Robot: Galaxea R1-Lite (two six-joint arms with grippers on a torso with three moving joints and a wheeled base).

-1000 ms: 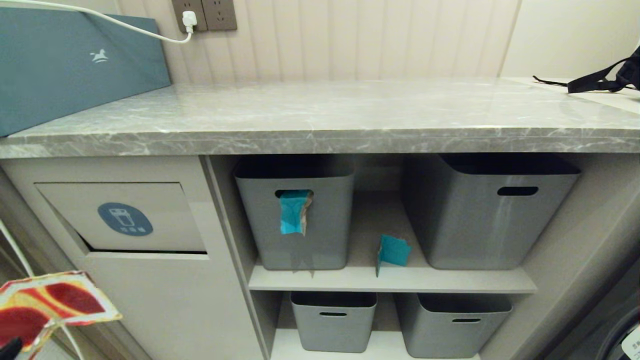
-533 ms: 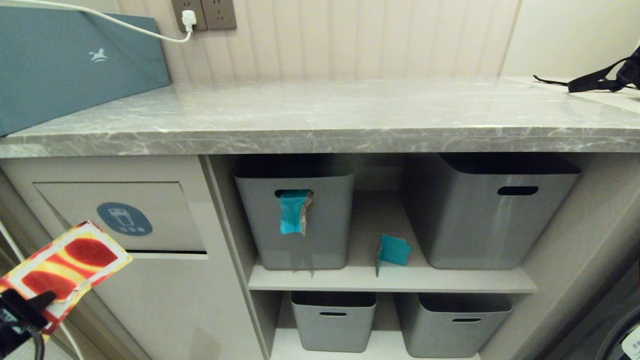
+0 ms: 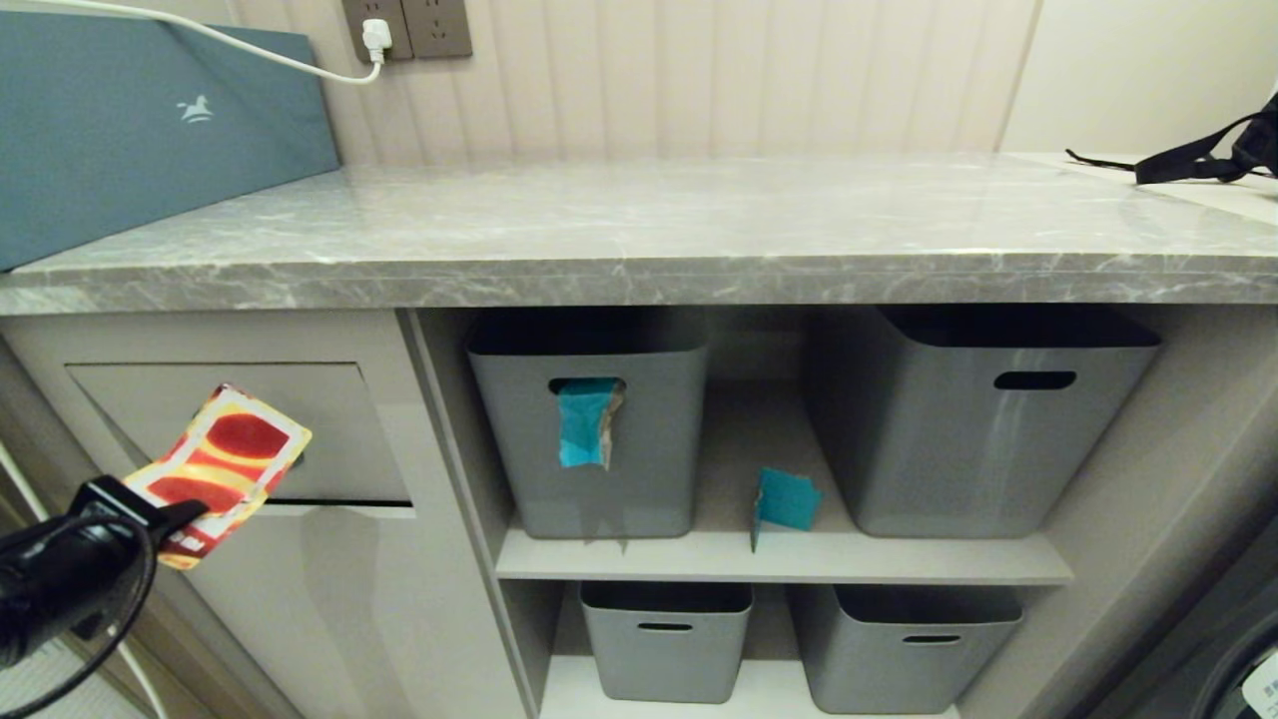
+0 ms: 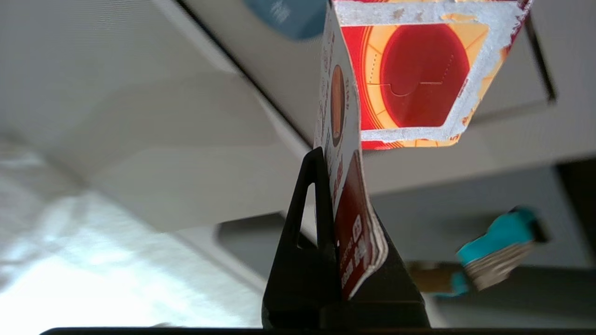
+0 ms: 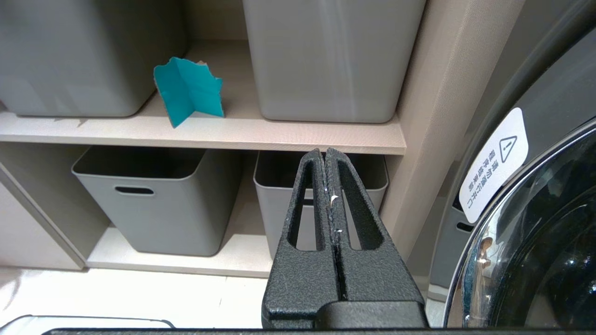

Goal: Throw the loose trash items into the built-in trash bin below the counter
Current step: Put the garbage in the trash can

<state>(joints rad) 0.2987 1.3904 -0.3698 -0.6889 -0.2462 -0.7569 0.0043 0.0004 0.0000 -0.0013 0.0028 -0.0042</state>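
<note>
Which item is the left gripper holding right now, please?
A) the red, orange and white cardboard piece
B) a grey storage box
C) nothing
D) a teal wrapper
A: the left gripper is shut on the cardboard piece, held in front of the bin flap.

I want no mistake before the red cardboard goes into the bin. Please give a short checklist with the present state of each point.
1. Left pincer shut on the cardboard piece: ok.
2. Cardboard piece held in front of the bin flap: ok.
3. Flap pushed open enough for the piece: cannot tell.
4. Right pincer shut, holding nothing, away from the flap: ok.
5. Teal wrappers still to collect, one in a grey box's handle slot, one on the shelf: not ok.
</note>
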